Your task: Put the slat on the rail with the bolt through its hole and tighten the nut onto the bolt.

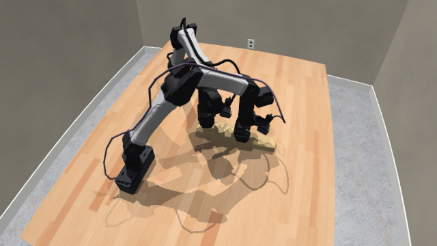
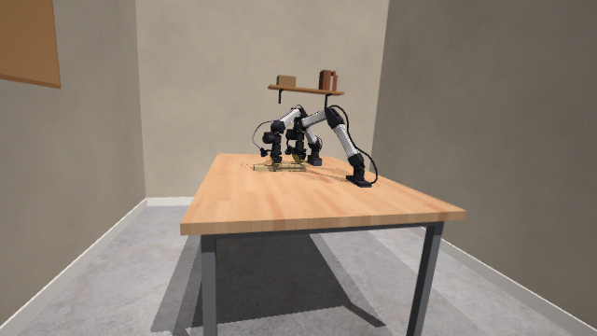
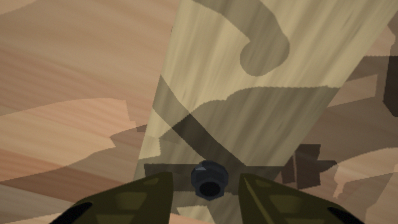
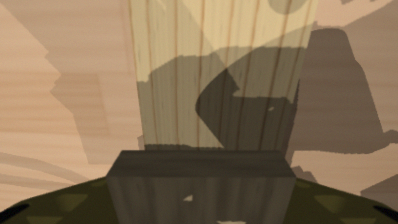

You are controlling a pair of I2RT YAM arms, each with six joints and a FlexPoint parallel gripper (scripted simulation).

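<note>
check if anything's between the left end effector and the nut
Nothing visible is in the way: the dark nut sits between the left end effector's fingers, with a gap on either side.

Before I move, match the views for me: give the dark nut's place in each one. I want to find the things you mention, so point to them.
Top: not visible.
Exterior: not visible.
Left wrist: the dark nut (image 3: 210, 171) is low, just right of centre, in the gap between the fingers.
Right wrist: not visible.
Shared landmark: the long pale wood (image 1: 268, 141) (image 2: 259, 167) (image 3: 310, 50) (image 4: 170, 32).
</note>
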